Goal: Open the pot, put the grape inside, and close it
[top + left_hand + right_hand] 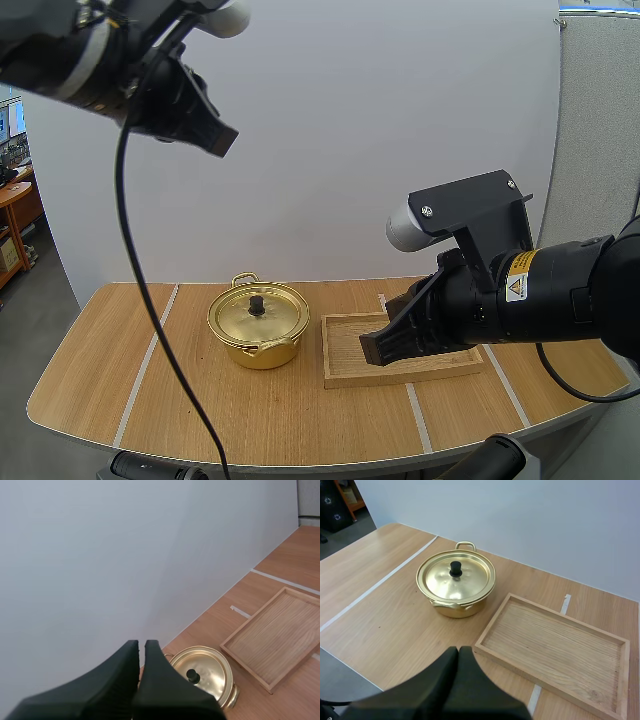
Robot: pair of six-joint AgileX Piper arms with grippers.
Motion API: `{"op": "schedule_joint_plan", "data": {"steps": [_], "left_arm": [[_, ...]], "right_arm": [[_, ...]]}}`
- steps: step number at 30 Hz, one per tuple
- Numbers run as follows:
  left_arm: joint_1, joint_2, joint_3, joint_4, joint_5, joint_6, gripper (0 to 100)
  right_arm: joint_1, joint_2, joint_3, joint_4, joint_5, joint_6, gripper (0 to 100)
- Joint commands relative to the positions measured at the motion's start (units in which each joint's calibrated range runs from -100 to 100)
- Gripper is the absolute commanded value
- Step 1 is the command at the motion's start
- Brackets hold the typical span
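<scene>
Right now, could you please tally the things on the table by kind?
Pot: 1
Lid: 1
Tray: 1
Total: 3

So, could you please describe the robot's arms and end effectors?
The left arm and right arm are black; the right bears a yellow warning label and a grey rounded cap. The left end effector and right end effector are black wedges.
</scene>
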Motion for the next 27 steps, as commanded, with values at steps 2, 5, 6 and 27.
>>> {"op": "schedule_joint_plan", "data": {"steps": [2,5,6,27], "left_arm": [[0.05,-5.3,3.7,-0.1,0.0,-0.9,0],[0.05,-8.7,7.4,-0.8,0.0,-2.5,0],[0.05,-10.0,8.9,-1.3,0.0,-3.3,0],[0.49,-33.0,41.8,-9.6,-27.6,-26.0,0]], "right_arm": [[-0.2,-0.4,0.1,-0.3,-1.1,0.0,0],[-0.7,-0.4,0.1,-0.3,-1.1,0.0,0],[-1.0,-0.4,0.1,-0.3,-1.1,0.0,0],[-7.5,-13.9,0.2,3.6,-17.6,0.0,0]]}}
